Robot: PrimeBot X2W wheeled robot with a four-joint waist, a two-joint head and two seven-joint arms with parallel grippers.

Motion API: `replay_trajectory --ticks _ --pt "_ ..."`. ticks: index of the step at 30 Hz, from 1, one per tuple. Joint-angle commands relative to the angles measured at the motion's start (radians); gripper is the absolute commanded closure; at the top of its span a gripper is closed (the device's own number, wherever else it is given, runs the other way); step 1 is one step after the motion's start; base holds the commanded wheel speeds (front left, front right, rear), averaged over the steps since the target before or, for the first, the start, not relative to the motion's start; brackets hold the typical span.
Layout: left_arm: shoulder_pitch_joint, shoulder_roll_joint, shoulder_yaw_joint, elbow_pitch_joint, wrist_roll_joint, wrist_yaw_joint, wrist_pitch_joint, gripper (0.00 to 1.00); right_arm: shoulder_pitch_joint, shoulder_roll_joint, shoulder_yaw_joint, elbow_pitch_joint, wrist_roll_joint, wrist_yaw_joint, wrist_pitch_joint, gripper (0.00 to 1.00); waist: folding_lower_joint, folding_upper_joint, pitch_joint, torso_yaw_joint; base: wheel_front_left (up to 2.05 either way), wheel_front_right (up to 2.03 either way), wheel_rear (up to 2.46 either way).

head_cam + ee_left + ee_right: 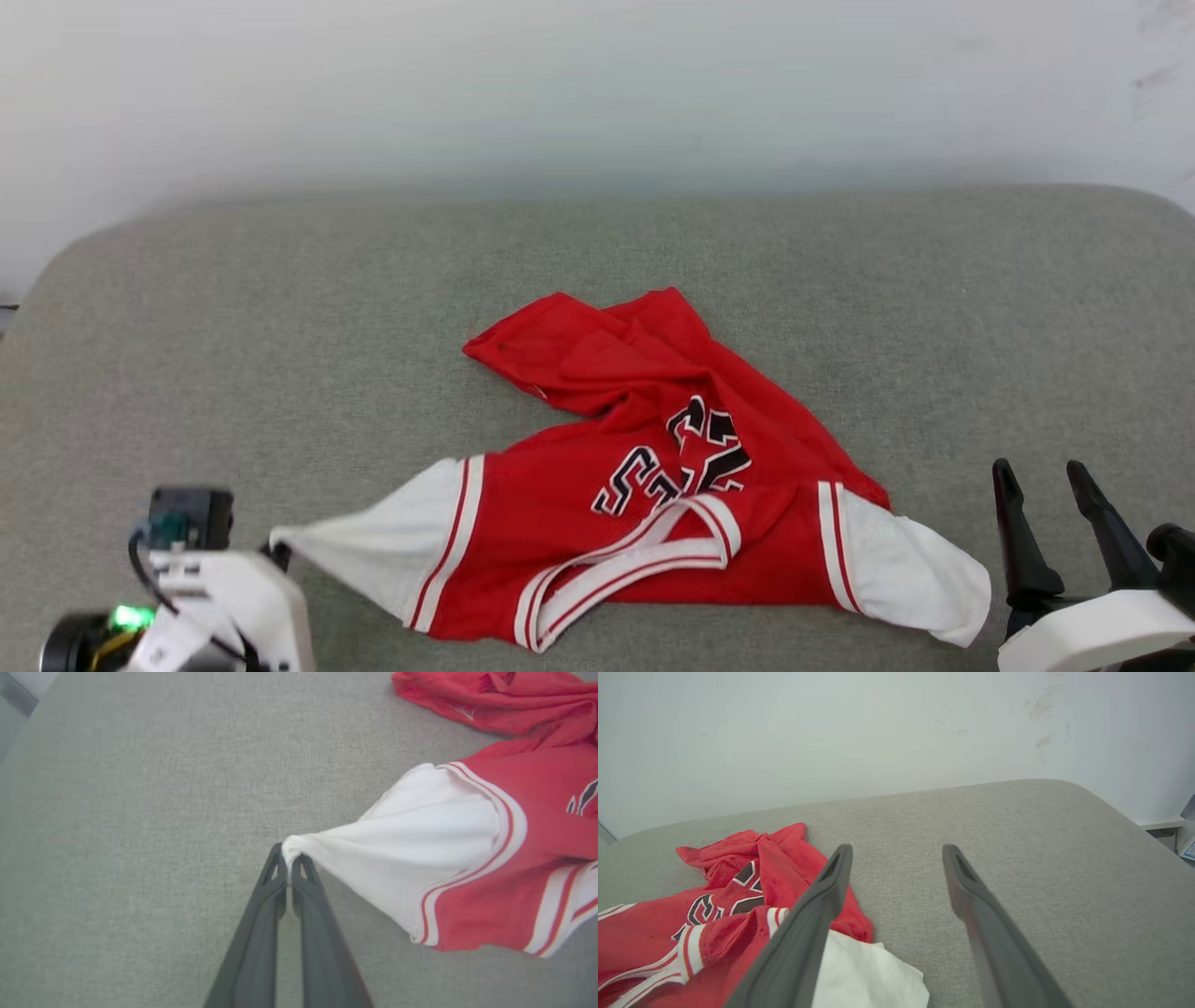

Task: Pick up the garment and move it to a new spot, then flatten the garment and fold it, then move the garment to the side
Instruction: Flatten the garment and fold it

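The garment [653, 467], a red jersey with white sleeves, striped trim and black lettering, lies crumpled on the grey cushioned surface [280, 327]. Its collar faces the front edge and its lower part is bunched up toward the back. My left gripper [290, 853] is shut on the tip of one white sleeve [411, 844], which is pulled taut into a cone; in the head view that gripper [277, 551] sits at the sleeve's left end. My right gripper [1041, 471] stands open just right of the other white sleeve [910, 569], holding nothing; the wrist view shows its fingers [831, 877] spread above the garment [668, 919].
A pale wall [597, 84] runs behind the grey surface, whose rounded corners show at the back left and back right. Bare cushion stretches left of the jersey and to its right [1041, 858]. A small shelf edge [1171, 830] shows beyond the right corner.
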Motion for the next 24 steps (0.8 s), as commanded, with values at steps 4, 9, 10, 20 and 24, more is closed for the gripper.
replay_trajectory --ticks 4,9,10,20,24 --pt "0.134 -0.019 0.022 -0.003 -0.040 0.039 -0.010 1.00 0.022 0.001 -0.004 -0.016 0.003 -0.001 0.014 0.00 0.0001 0.0000 -0.024 0.011 0.00 0.00 0.00" --pt "0.194 -0.056 0.026 0.031 -0.072 0.038 -0.050 0.93 0.038 0.001 -0.008 -0.029 0.001 -0.001 0.031 0.00 0.0001 0.0000 -0.045 0.016 0.00 0.00 0.00" --pt "0.194 -0.056 0.026 0.031 -0.072 0.038 -0.050 0.93 0.038 0.001 -0.008 -0.029 0.001 -0.001 0.031 0.00 0.0001 0.0000 -0.045 0.016 0.00 0.00 0.00" --pt "0.145 -0.076 0.043 0.031 -0.021 0.047 -0.217 0.00 0.060 0.001 -0.004 -0.061 -0.004 -0.001 0.062 0.00 0.0001 0.0000 -0.080 0.023 0.00 0.00 0.00" --pt "0.124 -0.079 0.052 0.003 0.015 0.052 -0.310 0.00 0.062 0.001 -0.005 -0.067 -0.003 -0.001 0.067 0.00 0.0001 0.0000 -0.087 0.024 0.00 0.00 0.00"
